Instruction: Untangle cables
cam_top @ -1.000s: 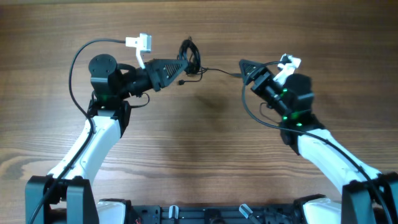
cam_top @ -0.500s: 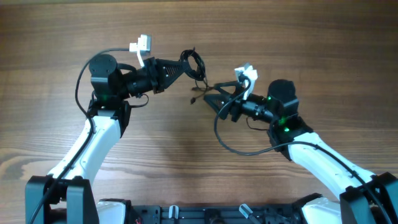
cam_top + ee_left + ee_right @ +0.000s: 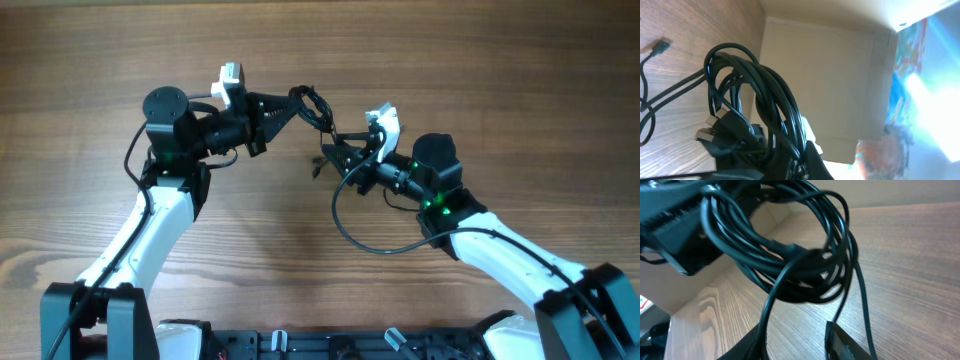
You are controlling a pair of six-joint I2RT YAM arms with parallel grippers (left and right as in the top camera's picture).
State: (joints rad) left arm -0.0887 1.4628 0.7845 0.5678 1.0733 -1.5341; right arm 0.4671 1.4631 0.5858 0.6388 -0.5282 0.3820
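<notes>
The cables are a coiled bundle of thin black cords (image 3: 312, 100), held above the wooden table. My left gripper (image 3: 290, 108) is shut on the bundle's left side. In the left wrist view the loops (image 3: 760, 100) rise out of the fingers (image 3: 790, 165), and a loose strand with a small plug (image 3: 660, 46) hangs above the table. My right gripper (image 3: 335, 158) sits just right of and below the bundle. In the right wrist view its jaws (image 3: 795, 345) are open under the coil (image 3: 790, 255), with one strand running down along the left finger.
The table (image 3: 300, 280) is bare brown wood. The right arm's own thicker black wire (image 3: 350, 225) loops out toward the table's middle. A small plug end (image 3: 314, 170) hangs near the right gripper. A beige wall (image 3: 830, 75) stands beyond the table's far edge.
My right arm has swung left from the table's right side to just beside the bundle. My left gripper has kept the bundle in about the same place.
</notes>
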